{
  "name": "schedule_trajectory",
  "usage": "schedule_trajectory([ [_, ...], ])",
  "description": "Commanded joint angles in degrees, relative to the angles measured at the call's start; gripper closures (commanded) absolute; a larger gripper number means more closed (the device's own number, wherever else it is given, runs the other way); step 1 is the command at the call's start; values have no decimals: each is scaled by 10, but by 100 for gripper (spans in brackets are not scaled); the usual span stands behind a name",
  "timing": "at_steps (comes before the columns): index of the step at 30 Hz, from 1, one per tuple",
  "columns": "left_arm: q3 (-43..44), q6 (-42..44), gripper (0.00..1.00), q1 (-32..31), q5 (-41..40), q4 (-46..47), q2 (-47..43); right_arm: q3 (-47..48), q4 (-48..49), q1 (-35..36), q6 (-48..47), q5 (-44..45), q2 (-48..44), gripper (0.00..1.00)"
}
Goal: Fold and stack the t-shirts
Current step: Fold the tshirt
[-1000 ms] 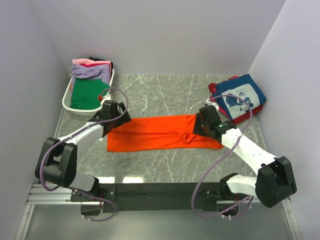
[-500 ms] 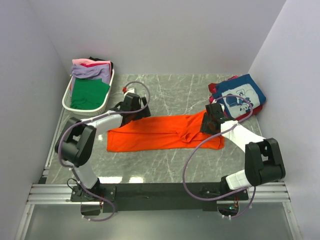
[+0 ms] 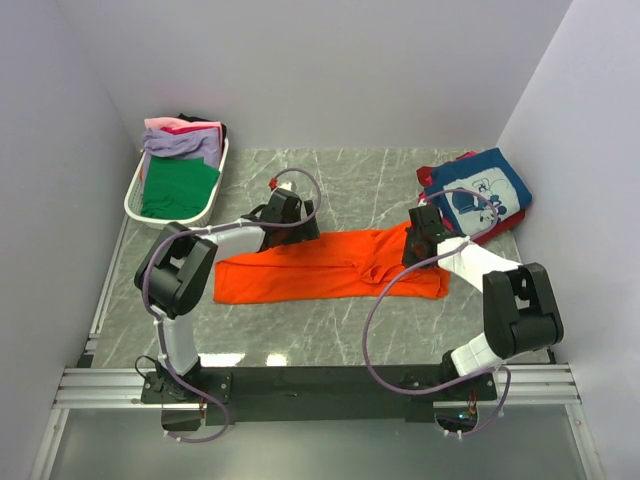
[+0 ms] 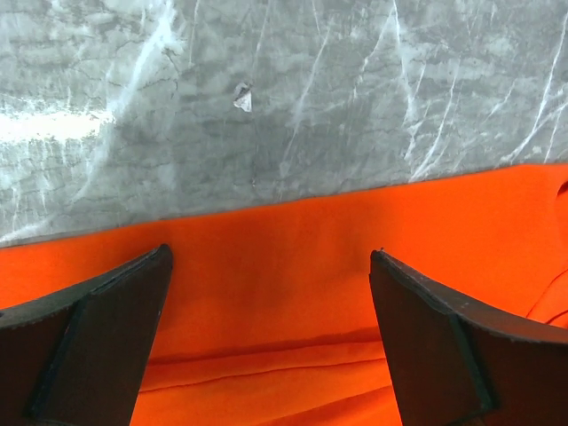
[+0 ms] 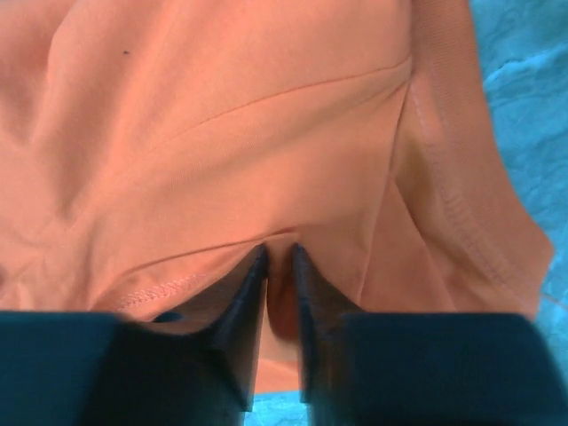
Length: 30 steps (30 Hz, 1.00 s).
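A bright orange t-shirt (image 3: 320,268) lies folded into a long band across the middle of the table. My left gripper (image 3: 298,224) hovers over its far edge, left of centre. In the left wrist view that gripper (image 4: 271,254) is open, with orange cloth (image 4: 284,293) and its edge between the fingers (image 4: 98,337). My right gripper (image 3: 416,246) sits on the shirt's right end. The right wrist view has this gripper (image 5: 280,252) shut on a small pinched fold of the orange cloth (image 5: 222,133).
A white slatted basket (image 3: 133,196) at the back left holds green (image 3: 178,188), lavender and pink shirts. A navy blue tee with a white print (image 3: 482,192) lies folded at the back right on top of a red one. Walls close in on both sides.
My left gripper has travelled right along the shirt's far edge, staying open. My right gripper has shifted slightly to the shirt's right end and closed on a fold of orange cloth.
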Motion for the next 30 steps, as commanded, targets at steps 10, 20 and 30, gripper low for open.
schedule_trajectory([
  [10,-3,-6,1,0,12,32,19,7,-44,3,-16,-6,-77,100],
  [20,-13,-9,1,0,16,40,24,-4,-111,44,-3,-21,-140,99],
  [30,-19,-5,1,0,7,37,28,16,-225,95,36,12,-179,89],
])
